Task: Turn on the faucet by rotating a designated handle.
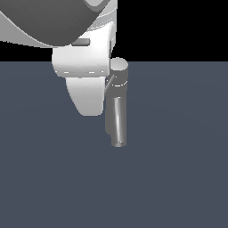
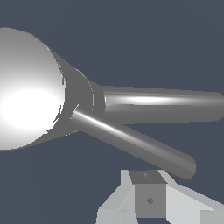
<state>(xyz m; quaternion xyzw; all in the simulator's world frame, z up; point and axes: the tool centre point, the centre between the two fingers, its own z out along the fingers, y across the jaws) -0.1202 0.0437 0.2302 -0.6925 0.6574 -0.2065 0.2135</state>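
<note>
Hanging just beside the faucet (image 1: 118, 89), the white gripper (image 2: 151, 199) shows one finger close under the handle (image 2: 131, 142); whether its fingers are apart or together cannot be told. The thin handle juts from the round cap (image 2: 26, 89), near the thicker spout (image 2: 162, 105).

The scene is viewed from in front and slightly above in the exterior view, at close range, with the spout pointed toward the camera. The faucet (image 1: 117, 89) is seen from the side and much nearer in the wrist view. The cap, spout (image 2: 162, 105) and handle (image 2: 131, 142) are shared by both views.
</note>
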